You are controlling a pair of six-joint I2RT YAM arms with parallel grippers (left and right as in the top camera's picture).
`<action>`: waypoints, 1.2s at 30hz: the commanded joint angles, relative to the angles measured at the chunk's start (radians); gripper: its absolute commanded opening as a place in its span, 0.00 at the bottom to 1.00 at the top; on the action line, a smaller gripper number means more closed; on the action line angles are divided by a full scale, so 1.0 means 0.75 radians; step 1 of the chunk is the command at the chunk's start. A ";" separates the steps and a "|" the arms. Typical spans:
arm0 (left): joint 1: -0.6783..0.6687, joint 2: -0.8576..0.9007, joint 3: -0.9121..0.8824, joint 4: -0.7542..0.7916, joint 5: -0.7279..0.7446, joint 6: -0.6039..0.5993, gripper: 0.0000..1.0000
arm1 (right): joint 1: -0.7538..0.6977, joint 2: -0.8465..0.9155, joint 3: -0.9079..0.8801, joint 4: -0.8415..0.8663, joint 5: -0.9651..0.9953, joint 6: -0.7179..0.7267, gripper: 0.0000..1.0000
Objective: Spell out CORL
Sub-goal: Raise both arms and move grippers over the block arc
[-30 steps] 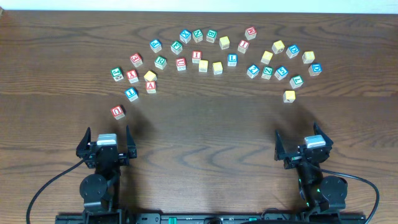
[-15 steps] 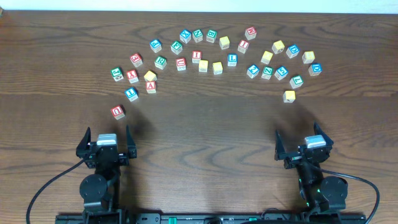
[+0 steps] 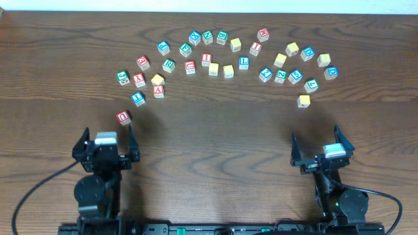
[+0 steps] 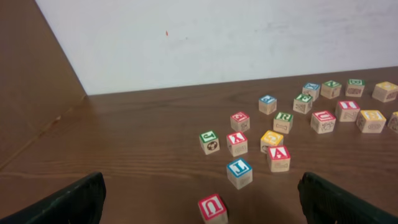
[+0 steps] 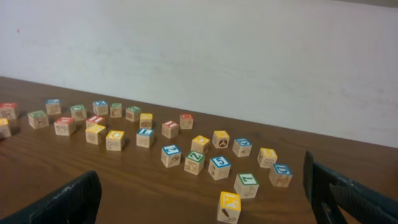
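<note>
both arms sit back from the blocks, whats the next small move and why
Probably extend the left end effector forward toward the green R cube. Its jaws stand open and empty, the R lies on its side of the scatter, and no letters are lined up yet.

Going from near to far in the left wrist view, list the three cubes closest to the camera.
red U cube → blue-framed cube → red A cube. The three cubes just behind them sit about level with each other, so I leave them out.
</note>
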 commanded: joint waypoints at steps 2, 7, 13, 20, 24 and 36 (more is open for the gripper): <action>0.007 0.207 0.179 0.001 0.080 -0.012 0.97 | -0.005 0.003 0.074 0.003 0.011 -0.023 0.99; 0.008 0.477 0.395 -0.082 0.134 -0.012 0.98 | -0.005 0.101 0.170 -0.031 0.010 -0.023 0.99; 0.007 0.662 0.631 -0.321 0.135 -0.012 0.98 | -0.005 0.318 0.348 -0.113 0.003 -0.023 0.99; 0.004 0.784 0.840 -0.488 0.174 -0.012 0.98 | -0.005 0.669 0.657 -0.249 -0.034 -0.023 0.99; 0.004 0.891 0.991 -0.632 0.174 -0.012 0.98 | -0.005 0.902 0.921 -0.445 -0.051 -0.027 0.99; 0.004 1.412 1.601 -1.139 0.175 -0.011 0.98 | -0.004 1.513 1.708 -1.097 -0.203 -0.163 0.99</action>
